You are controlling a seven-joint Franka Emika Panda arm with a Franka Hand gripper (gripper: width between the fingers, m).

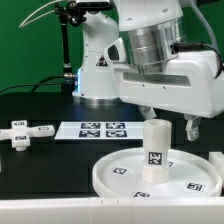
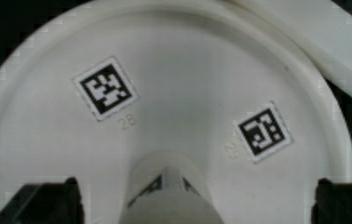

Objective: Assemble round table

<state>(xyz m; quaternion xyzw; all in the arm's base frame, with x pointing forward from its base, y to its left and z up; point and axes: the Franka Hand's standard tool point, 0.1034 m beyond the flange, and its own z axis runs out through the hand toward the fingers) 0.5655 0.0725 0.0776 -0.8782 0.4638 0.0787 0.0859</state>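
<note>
The black surface ran back to the arm's white base under a green wall. On it lay the marker board and, right beside it toward the exterior view's left, a white cross-shaped plastic foot, lying flat. Nearest the camera sat the large rimmed round white plastic disc, flat, with its tags facing up.

The claw hung over the disc with its fingers spread wide. It held nothing, and I could not tell whether it touched anything.

Between the fingers stood the short white cylindrical leg. It was upright on the disc with its long axis vertical, and one tag on its side faced the exterior camera.
</note>
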